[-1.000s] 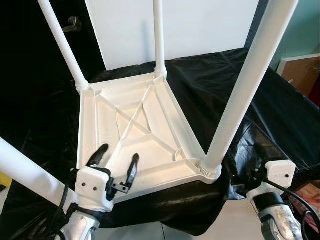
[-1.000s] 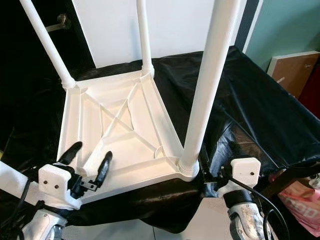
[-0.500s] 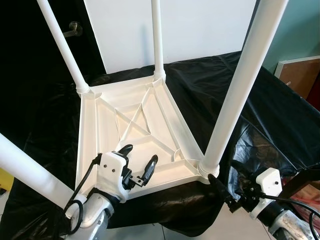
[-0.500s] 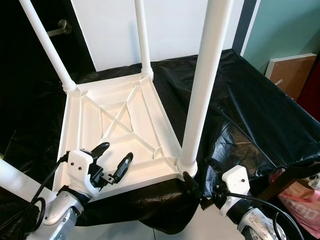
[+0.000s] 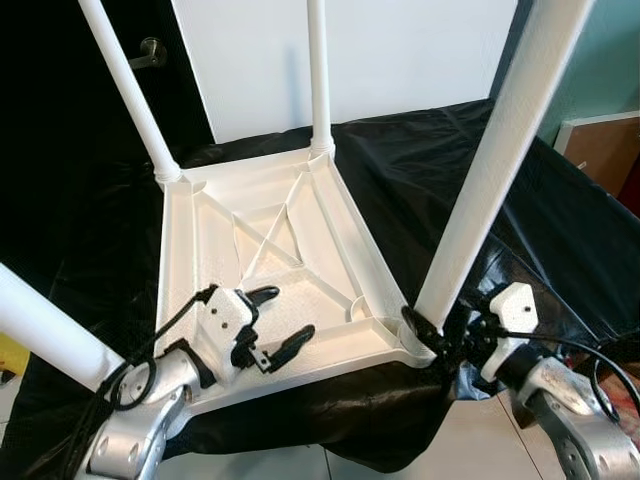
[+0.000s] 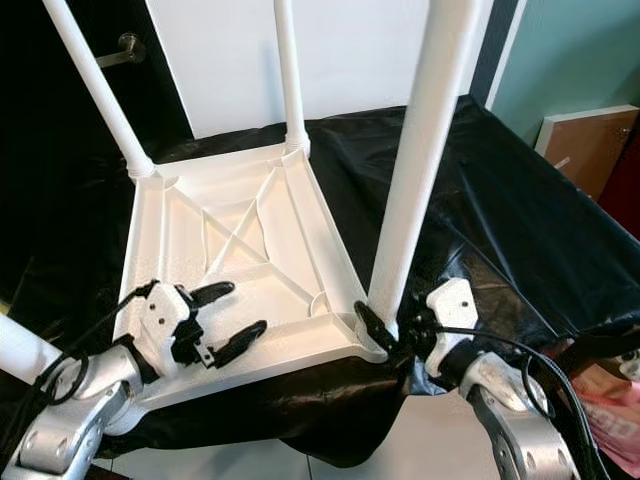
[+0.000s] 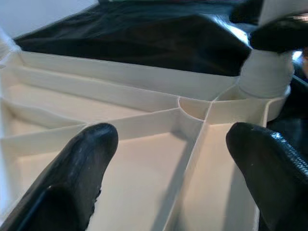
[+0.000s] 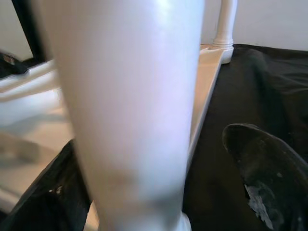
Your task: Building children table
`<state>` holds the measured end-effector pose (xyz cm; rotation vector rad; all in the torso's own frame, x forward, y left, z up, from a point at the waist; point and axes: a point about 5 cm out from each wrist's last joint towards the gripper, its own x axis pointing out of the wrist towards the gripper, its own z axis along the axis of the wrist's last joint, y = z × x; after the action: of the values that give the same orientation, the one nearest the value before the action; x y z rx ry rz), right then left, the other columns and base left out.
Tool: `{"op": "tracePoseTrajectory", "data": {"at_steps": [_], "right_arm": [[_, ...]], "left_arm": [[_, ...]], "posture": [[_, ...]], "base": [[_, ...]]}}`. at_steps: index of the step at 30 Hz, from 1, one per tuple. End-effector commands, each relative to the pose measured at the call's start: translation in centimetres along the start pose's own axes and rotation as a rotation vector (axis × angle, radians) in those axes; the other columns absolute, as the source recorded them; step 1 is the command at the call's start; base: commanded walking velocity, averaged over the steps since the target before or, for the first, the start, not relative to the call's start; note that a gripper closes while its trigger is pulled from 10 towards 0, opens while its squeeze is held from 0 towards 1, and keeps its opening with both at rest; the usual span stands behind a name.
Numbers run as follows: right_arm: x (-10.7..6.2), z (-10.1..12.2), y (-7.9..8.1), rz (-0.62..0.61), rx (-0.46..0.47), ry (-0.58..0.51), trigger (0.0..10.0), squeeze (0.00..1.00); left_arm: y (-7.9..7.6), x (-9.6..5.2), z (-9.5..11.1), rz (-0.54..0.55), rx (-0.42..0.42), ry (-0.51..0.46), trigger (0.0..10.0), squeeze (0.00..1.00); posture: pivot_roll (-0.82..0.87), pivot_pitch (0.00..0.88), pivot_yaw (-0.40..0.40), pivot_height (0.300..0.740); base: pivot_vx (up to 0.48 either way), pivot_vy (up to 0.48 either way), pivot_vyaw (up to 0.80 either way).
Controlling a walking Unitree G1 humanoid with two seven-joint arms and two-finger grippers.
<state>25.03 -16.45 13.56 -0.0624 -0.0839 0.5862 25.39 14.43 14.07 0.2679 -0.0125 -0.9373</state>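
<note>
Table: a white plastic children's table (image 5: 290, 250) lies upside down on a black sheet (image 5: 470, 170), its underside up and its four legs in the air.
Underside: a raised rim runs round it, with thin ribs crossing inside; two ribs form an X near the middle and others cut off the corners (in the left wrist view they meet at a small curved pocket beside the near right socket).
Legs: round white tubes, each seated in a ringed collar at a corner. The far left leg (image 5: 130, 90) rises against a black door and the far right leg (image 5: 318, 70) against a white wall panel (image 5: 400, 50); the near right leg (image 5: 495, 160) stands tall close to the camera; the near left leg (image 5: 45, 325) slants off the picture's edge.
Left gripper: the left gripper (image 5: 268, 320) hovers low over the near part of the underside, its black fingers spread wide with nothing between them.
Right gripper: the right gripper (image 6: 385, 330) sits at the base of the near right leg; its fingers (image 8: 264, 168) are parted, one on each side of the tube, though whether they touch it cannot be told.
Surroundings: a brown board (image 5: 605, 150) leans at the right by a teal wall.
</note>
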Motion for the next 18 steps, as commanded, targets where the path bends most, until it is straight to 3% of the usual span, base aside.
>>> {"op": "tracePoseTrajectory", "data": {"at_steps": [1,2,3,4,7,11,18], "right_arm": [[1.1,-0.2,-0.3,-0.032,0.007,-0.017,10.0,0.0],[1.1,-0.2,-0.3,-0.032,0.007,-0.017,10.0,0.0],[2.9,-0.2,-0.2,-0.028,0.016,-0.041,10.0,0.0],[3.4,-0.2,-0.1,-0.027,0.016,-0.047,10.0,0.0],[3.7,-0.2,-0.1,-0.027,0.016,-0.051,10.0,0.0],[5.5,0.0,-0.1,-0.012,0.013,-0.062,10.0,0.0],[6.1,-0.4,0.2,0.031,-0.005,-0.056,10.0,0.0]], "left_arm": [[1.2,0.4,0.1,-0.022,0.051,0.003,10.0,0.0],[1.2,0.4,0.1,-0.022,0.051,0.003,10.0,0.0],[2.6,1.2,0.3,-0.018,0.063,-0.01,10.0,0.0],[3.0,1.4,0.4,-0.012,0.057,-0.013,10.0,0.0],[3.2,1.6,0.4,-0.008,0.053,-0.014,10.0,0.0],[4.2,2.2,0.6,0.017,0.045,-0.028,10.0,0.0],[3.4,2.5,0.4,0.107,-0.077,-0.103,10.0,0.0]], "posture": [[-0.15,0.1,0.038,0.74],[-0.15,0.1,0.038,0.74],[-0.17,0.124,0.046,0.74],[-0.17,0.127,0.046,0.74],[-0.17,0.127,0.046,0.74],[-0.18,0.145,0.041,0.74],[-0.17,0.142,0.034,0.74]], "base": [[0.0,0.0,0.0],[0.0,0.0,0.0],[0.0,0.0,0.0],[0.0,0.0,0.0],[0.0,0.0,0.0],[0.0,0.0,0.0],[0.0,0.0,0.0]]}}
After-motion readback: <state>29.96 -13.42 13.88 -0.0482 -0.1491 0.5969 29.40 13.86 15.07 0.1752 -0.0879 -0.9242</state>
